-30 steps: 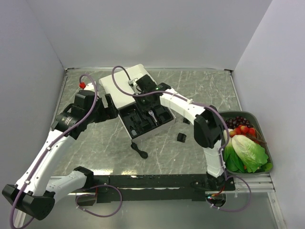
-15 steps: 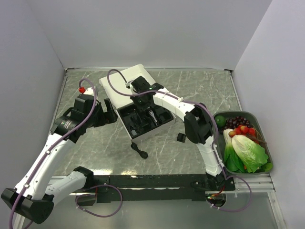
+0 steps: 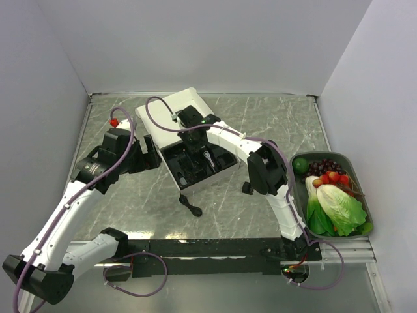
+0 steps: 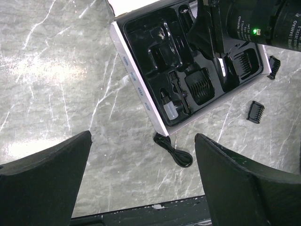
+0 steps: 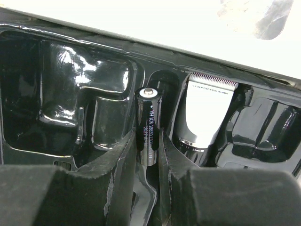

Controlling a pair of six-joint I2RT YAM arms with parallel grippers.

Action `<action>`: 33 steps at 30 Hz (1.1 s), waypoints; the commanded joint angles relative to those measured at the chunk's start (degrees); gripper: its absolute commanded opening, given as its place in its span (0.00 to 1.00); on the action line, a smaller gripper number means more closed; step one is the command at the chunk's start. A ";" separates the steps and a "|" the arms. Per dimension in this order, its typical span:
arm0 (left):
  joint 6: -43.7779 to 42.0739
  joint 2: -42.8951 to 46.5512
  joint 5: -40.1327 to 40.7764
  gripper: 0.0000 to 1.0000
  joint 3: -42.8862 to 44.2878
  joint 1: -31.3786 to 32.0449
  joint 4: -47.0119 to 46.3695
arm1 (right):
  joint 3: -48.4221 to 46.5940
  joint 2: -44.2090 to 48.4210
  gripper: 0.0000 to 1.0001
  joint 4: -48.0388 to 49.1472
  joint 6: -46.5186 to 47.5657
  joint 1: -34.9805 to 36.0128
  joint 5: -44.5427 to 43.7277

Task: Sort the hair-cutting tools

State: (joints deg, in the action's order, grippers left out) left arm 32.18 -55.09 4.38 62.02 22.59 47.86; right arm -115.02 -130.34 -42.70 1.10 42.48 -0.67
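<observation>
Right, the right gripper [image 5: 146, 148] has its jaws clamped on a slim black battery [image 5: 149, 113]. The grip is low on the body, so the silver cap stands clear of the fingers. The battery hangs over a narrow slot in the middle of the black tray [image 5: 61, 66]. Just to its right lies the clipper [image 5: 204, 110], silver blade end showing, bedded in its own slot. Whether the battery's lower end touches the tray floor, I cannot tell.

Doing this well looks like a matter of alignment. Match the battery's length to the slot, lower it slowly, and keep it off the clipper next door. The moulded walls look tight, so the fingers will want room to spread. I'd let go only once the battery is seated, or it may roll into the wrong pocket.

Seen from above, the right arm reaches forward and across to the left, its elbow folded near the vegetable bin [image 3: 355, 171]. Its wrist sits over the far half of the tray, pointing down.

The left gripper [image 3: 151, 149] hovers off the tray's left edge, jaws wide apart and empty. One loose comb [image 4: 256, 111] and another [image 4: 273, 67] wait on the table [image 4: 56, 70], and a cord [image 4: 175, 153] lies by the near corner.
</observation>
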 commanded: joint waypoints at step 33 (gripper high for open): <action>0.25 0.77 -1.31 0.96 -0.76 0.09 -1.80 | -3.54 6.16 0.10 0.51 -0.84 -0.03 -3.82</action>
State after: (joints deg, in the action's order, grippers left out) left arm 32.21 -55.29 3.29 61.06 22.59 47.20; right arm -116.68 -126.43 -42.70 0.05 42.50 -3.66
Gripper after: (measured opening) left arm 0.966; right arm 0.114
